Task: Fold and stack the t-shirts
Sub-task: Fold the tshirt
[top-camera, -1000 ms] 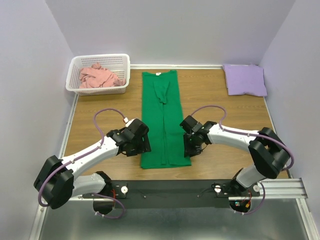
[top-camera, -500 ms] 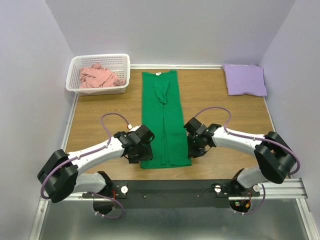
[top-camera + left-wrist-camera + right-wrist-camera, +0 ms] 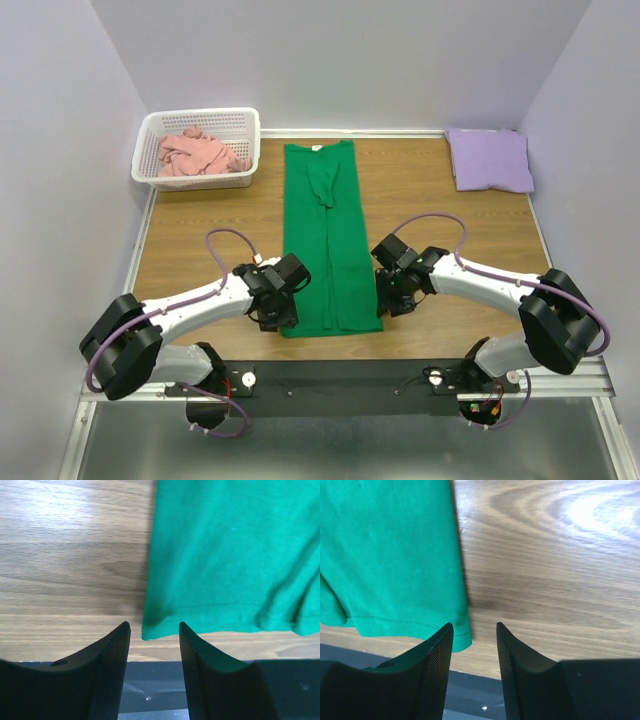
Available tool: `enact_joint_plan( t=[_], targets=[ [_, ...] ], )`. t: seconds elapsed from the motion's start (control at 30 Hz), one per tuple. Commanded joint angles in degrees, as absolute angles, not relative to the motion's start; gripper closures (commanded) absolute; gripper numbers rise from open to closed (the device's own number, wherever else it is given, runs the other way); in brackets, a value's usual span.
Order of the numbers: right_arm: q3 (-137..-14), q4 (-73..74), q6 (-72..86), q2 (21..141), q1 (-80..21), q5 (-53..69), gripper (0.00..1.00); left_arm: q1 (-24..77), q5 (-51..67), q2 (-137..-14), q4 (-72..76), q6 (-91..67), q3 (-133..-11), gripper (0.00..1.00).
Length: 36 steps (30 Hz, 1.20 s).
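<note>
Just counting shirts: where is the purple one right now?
In the top view, the purple t-shirt lies folded at the far right corner of the table, apart from the green t-shirt.

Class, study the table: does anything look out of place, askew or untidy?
Only the salmon pink t-shirt, crumpled in a heap inside the white basket at the far left. The green t-shirt lies straight and the lavender t-shirt sits folded.

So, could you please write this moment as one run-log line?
bright green cloth t-shirt: flat long strip | left claw: open at its near-left corner | right claw: open at near-right corner
</note>
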State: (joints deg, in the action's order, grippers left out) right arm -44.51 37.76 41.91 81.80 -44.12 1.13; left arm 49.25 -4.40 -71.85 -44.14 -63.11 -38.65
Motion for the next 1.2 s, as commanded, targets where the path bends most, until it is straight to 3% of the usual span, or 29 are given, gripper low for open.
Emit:
enact_joint_plan(
  t=[0.0,0.53,0.8,1.17],
  targets=[
    [-43.9,39.3,42.0,81.3,-43.9,4.2,0.52,49.6,-7.1,-74.0,-46.1,-63.7,-39.8,0.5],
    [-43.2,39.2,44.2,80.8,-43.9,6.2,0.51,49.7,-5.6,-80.6,-44.0,-59.8,-41.8,0.56],
    [-42.1,39.0,44.9,81.6,-43.9,8.5,0.51,49.7,-4.4,-80.3,-43.8,-58.8,-42.1,0.88],
    [-44.1,37.0,46.1,83.3,-44.3,10.4,0.51,49.7,-3.0,-80.1,-42.5,-57.5,-41.7,0.9]
  ],
)
